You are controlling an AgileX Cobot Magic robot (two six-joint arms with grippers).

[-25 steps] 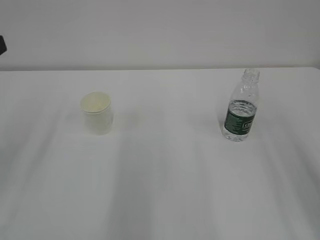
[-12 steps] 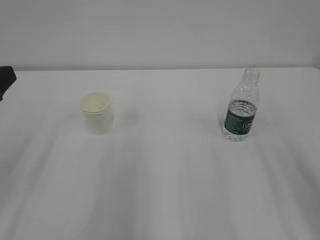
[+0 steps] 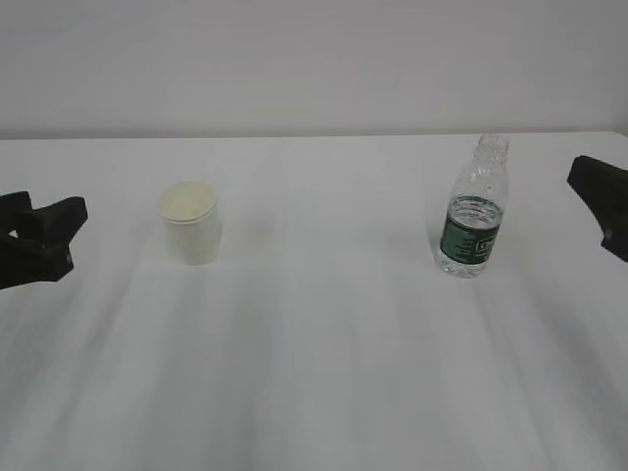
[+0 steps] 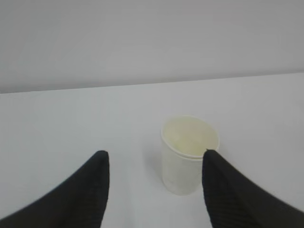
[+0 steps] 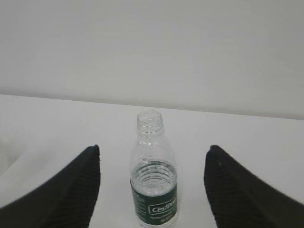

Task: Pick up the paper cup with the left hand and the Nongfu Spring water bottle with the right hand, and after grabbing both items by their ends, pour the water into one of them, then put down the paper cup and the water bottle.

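You've got the left hand [image 3: 61, 235] poking in at the worktop's [image 3: 324, 343] left edge, well above the surface, fingers pointed twd the paper cup [image 3: 190, 222]. In the wrist view the left hand [image 4: 154, 159] stands wide, nothing between the fingers; the cup [image 4: 188, 154] sits ahead, off-centre twd the right finger [image 4: 223, 190], whose tip overlaps the cup's rim in that view. Can't tell if it touches. From outside, hand and cup are clearly apart.

Right hand [image 3: 601, 201] shows only as a dark tip at the worktop's right edge, near the back, roughly level w/ the water bottle [image 3: 474, 211] and apart from it. Its wrist view: right hand [image 5: 154, 154] spread wide, empty, the bottle [image 5: 153, 173] upright and about centred between the two fingers, further out than the tips.

Cup stands upright, left of centre on the worktop, twd the back edge, open end up, cream inside. Bottle stands upright right of centre, no cap, dark green label round the lower body, water [image 5: 153, 172] up to about the label's top. Cup and bottle well apart, neither lifted.
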